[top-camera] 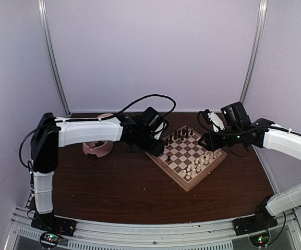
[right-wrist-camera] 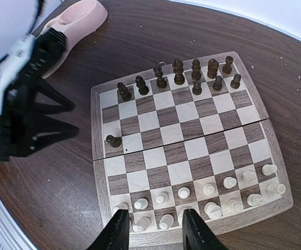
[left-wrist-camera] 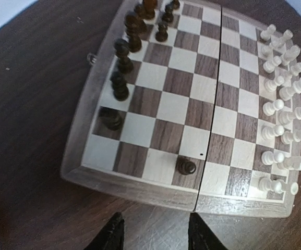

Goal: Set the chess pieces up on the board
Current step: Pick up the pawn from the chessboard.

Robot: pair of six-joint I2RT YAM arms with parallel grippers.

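We're looking down on the board point(right-wrist-camera: 94, 125), sitting mid-frame in the right wrist view on the dark table point(right-wrist-camera: 51, 192). The dark chess pieces point(right-wrist-camera: 178, 70) are crowding its upper edge. One lone dark piece point(left-wrist-camera: 186, 166) is standing apart, near the board's bottom edge in the left wrist view. The left gripper point(left-wrist-camera: 154, 232) is hovering just below that edge, off the board, fingers spread and gripping nothing. The right gripper point(right-wrist-camera: 153, 229) is hanging over the pale chessmen point(right-wrist-camera: 207, 188) at lower frame, fingers parted too, nothing pinched between them. The pink bowl point(right-wrist-camera: 77, 18) is sitting upper left.
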